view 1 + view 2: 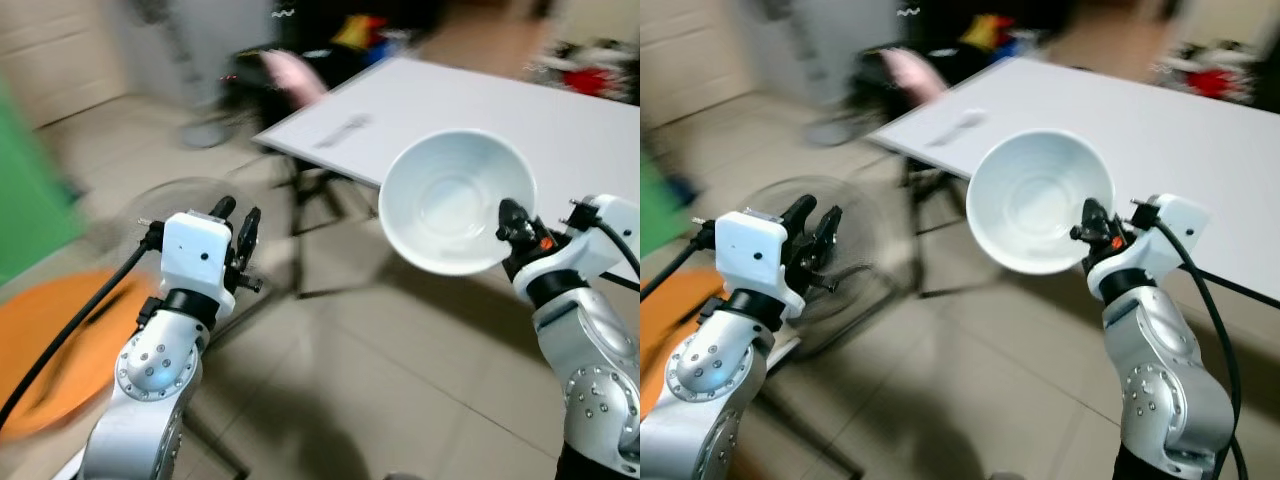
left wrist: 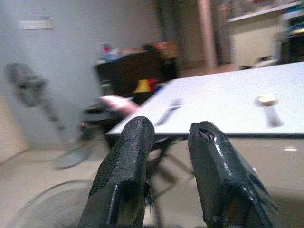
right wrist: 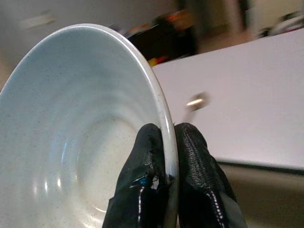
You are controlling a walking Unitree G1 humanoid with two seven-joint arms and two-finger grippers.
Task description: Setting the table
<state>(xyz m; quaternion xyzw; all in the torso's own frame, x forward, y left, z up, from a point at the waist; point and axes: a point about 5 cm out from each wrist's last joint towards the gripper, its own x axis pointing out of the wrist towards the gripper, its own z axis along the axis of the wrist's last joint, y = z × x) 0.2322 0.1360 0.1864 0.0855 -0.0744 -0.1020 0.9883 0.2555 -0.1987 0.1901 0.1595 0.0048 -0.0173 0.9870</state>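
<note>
1. The right gripper has its fingers clenched on the rim of a white bowl, one finger inside and one outside.
2. The bowl is held in the air, tipped so its hollow faces the camera, in front of the near edge of the white worktop.
3. The left gripper is raised at 9 o'clock from the bowl, well apart from it; its fingers are released, holding nothing.
4. A spoon lies on the worktop at 11 o'clock from the bowl.
5. An orange shape lies on the floor behind the left arm.
</note>
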